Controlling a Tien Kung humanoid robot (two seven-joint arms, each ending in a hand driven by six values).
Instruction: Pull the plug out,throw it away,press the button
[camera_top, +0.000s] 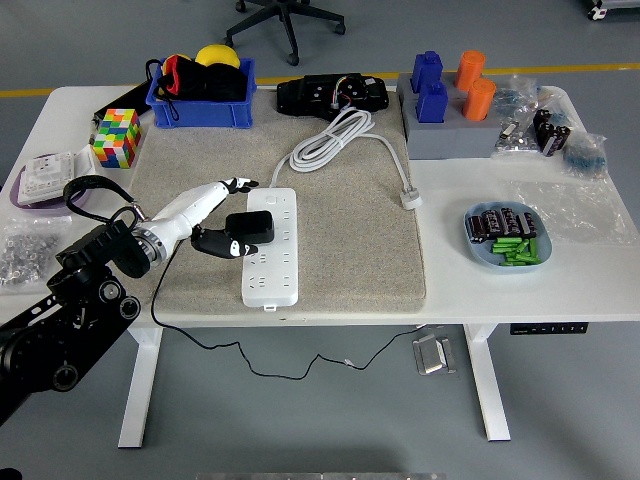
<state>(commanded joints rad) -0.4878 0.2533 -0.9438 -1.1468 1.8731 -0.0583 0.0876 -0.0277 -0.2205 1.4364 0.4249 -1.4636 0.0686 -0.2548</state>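
Observation:
A white power strip (271, 248) lies on a grey mat (350, 230), its white cord (335, 140) coiled behind it. A black plug block (250, 226) sits on the strip's left side. My left hand (222, 216) comes in from the left; its lower fingers (222, 245) touch the plug from below-left and its upper fingers (238, 185) are spread above it. I cannot tell whether the plug is gripped. A small button (270, 199) shows at the strip's far end. The right arm is out of view.
A blue bin (200, 105) with items, a colour cube (116, 137), a black device (333, 95), a grey block with blue and orange cylinders (450, 110) and a blue dish (505, 238) of parts stand around the mat. Bagged parts lie at both table ends.

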